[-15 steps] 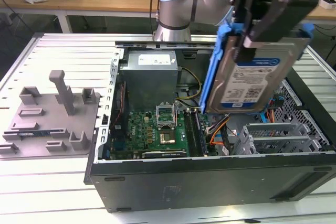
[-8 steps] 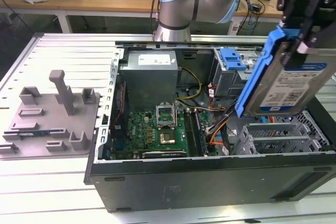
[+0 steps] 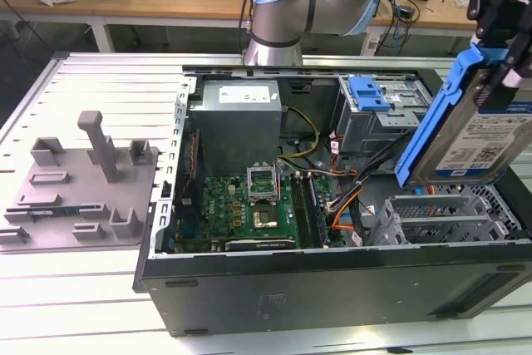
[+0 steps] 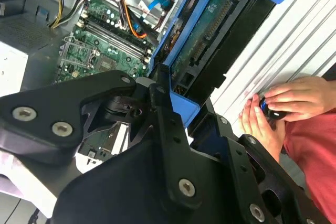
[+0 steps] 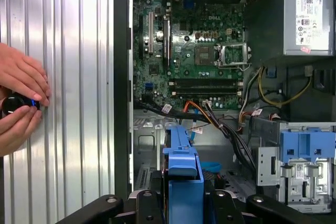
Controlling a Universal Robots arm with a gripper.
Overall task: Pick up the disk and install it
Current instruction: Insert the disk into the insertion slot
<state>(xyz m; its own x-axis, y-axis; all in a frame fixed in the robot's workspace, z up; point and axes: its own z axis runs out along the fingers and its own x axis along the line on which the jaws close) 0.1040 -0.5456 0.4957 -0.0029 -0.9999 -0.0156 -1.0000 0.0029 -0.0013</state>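
Black gripper [image 3: 497, 35] jaws pinch the blue-framed silvery rectangular hard disk [image 3: 478, 126], held tilted in the air over the open black computer case [image 3: 332, 288], at the exterior view's right. A person's hands [image 5: 22, 77] hold a small black knob [image 5: 14, 103] on the ribbed metal bench [image 5: 79, 103] beside the case.

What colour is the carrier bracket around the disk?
Blue; the carrier bracket shows best in the exterior view.

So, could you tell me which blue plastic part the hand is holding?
The blue frame around the disk, above the case; the other blue piece sits on the drive bay.
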